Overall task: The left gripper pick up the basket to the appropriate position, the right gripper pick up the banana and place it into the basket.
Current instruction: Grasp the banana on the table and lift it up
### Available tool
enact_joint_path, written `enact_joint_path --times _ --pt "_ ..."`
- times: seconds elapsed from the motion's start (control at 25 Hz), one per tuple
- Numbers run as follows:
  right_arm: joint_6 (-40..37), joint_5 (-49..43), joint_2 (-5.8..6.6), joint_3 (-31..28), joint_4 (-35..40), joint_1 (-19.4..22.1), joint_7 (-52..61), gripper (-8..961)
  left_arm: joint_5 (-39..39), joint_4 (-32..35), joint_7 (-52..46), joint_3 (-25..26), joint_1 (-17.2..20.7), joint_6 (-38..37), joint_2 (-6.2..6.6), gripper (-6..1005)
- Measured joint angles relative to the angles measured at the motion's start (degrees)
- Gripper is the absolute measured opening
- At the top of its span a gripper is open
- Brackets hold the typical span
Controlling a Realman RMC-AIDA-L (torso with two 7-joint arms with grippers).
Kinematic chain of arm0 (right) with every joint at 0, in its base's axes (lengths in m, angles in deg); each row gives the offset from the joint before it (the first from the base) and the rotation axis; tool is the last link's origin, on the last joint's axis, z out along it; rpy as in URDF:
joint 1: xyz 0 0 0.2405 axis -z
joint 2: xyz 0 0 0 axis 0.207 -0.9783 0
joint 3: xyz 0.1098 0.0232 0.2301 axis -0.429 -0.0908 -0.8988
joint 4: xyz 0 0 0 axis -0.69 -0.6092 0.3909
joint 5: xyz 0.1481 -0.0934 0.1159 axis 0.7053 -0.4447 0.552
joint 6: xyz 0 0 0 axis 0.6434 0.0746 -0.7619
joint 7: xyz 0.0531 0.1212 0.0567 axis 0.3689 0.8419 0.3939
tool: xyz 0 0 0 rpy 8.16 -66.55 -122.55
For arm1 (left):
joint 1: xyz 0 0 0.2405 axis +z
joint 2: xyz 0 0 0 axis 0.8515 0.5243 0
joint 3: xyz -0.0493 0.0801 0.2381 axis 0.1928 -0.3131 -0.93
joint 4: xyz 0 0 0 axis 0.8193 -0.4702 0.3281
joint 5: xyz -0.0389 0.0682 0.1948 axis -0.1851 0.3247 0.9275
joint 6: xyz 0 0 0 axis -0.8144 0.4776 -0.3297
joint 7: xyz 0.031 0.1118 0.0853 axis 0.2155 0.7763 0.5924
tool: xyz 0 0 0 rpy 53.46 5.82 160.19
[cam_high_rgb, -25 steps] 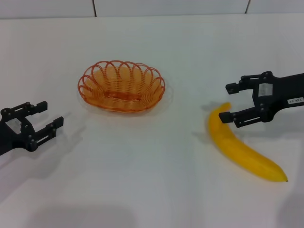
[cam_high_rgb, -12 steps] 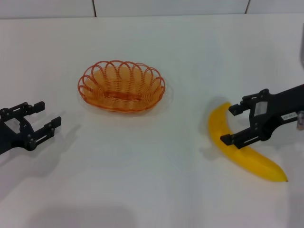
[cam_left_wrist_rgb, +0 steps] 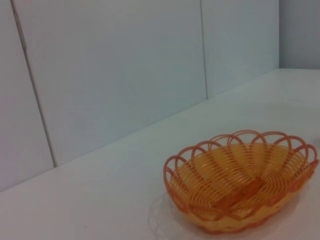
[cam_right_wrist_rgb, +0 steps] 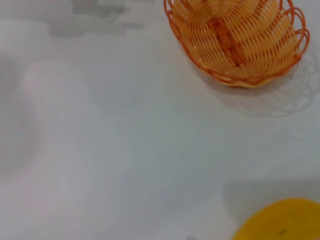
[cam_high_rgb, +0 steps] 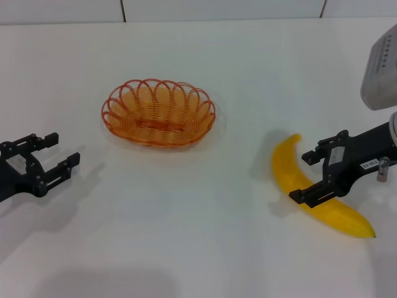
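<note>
head view first: the right gripper (cam_high_rgb: 313, 175) is down over the banana (cam_high_rgb: 310, 195), fingers spread wide, one on each side of its middle, not yet closed on it. the banana lies flat on the white table (cam_high_rgb: 205, 248), well to the right of the basket (cam_high_rgb: 159, 112). the left gripper (cam_high_rgb: 56, 153) hovers left of the basket, near but apart, jaws wide and holding nothing. the basket sits upright with nothing in it.

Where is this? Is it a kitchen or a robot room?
Probably a robot test room, not a kitchen. A plain white table stands against bare white wall panels, and it holds only an orange wire basket and a plastic-looking banana, with two black robot pincers, left and right.
</note>
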Motion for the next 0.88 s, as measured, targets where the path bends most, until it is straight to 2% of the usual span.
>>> enact_joint_path --times 0.88 --pt "4.85 -5.6 0.2 2.55 -9.91 -3.71 3.24 882 0.14 -0.09 0.0 -0.53 -0.25 1.11 -0.09 589"
